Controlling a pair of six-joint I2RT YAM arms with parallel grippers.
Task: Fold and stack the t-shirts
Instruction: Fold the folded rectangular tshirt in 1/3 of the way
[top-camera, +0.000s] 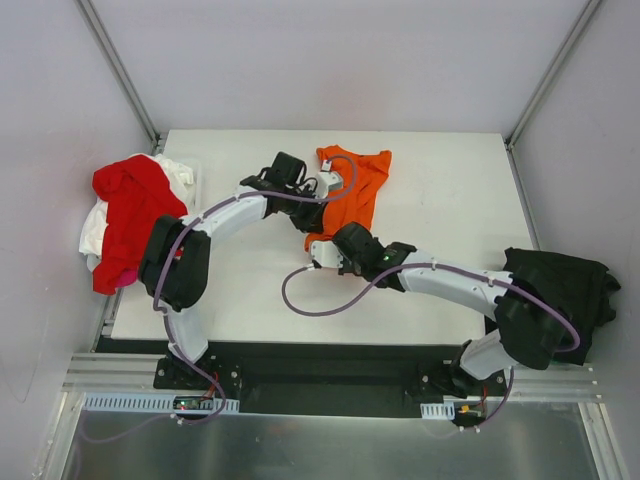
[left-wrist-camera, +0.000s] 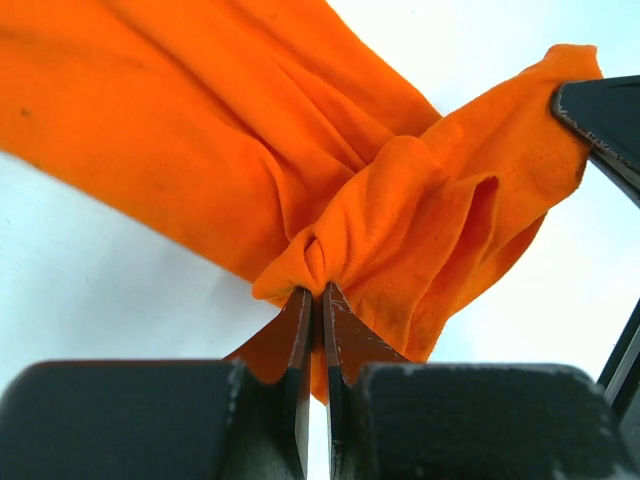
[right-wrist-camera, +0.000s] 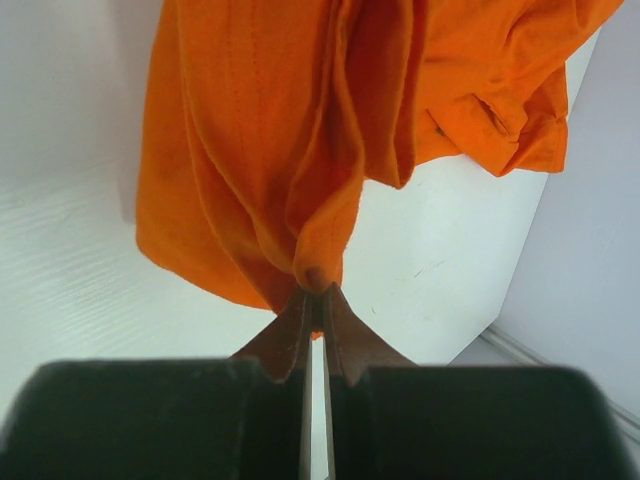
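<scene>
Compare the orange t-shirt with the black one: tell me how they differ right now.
The orange t-shirt is pinched by both the left tool and the right tool; the black t-shirt is held by neither. The orange t-shirt lies toward the far middle of the table, the black t-shirt at its right edge. The orange t-shirt is gathered into creases; the black t-shirt is a loose heap. Neither is folded yet.
</scene>
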